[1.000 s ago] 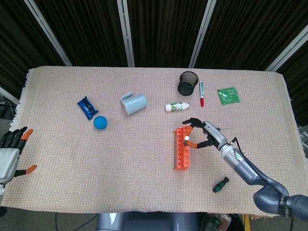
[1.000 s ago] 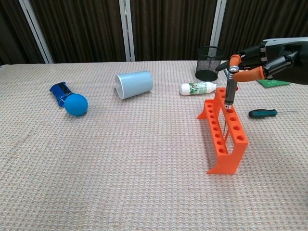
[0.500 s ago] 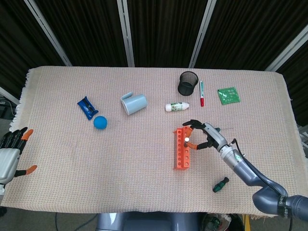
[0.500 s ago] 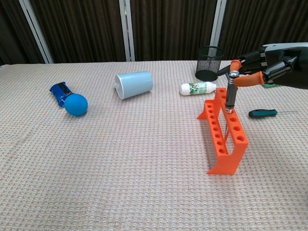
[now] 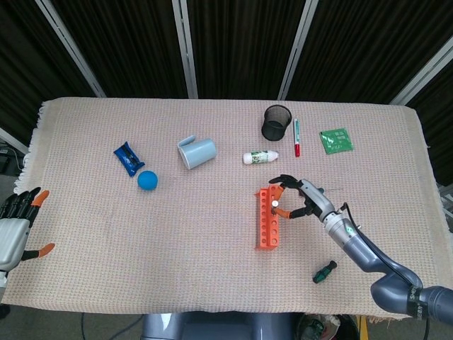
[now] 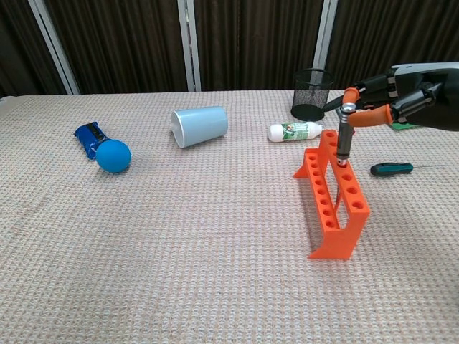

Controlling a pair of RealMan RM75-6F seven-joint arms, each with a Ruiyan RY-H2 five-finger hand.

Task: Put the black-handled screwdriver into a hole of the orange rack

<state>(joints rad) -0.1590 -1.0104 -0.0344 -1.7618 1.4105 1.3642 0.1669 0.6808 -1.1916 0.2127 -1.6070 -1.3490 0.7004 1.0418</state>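
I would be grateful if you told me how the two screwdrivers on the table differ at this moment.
The black-handled screwdriver stands upright in the orange rack, pinched by the right hand; the green-handled screwdriver lies flat on the cloth, untouched. Their handle colours differ. Both sit on the robot's right side.

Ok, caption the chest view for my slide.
Right hand holds the black-handled screwdriver upright, its shaft in a hole of the orange rack.

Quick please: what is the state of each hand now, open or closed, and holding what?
Left hand: open, holds nothing, at the table's left edge.
Right hand: pinches the black-handled screwdriver, upright in a hole of the orange rack.
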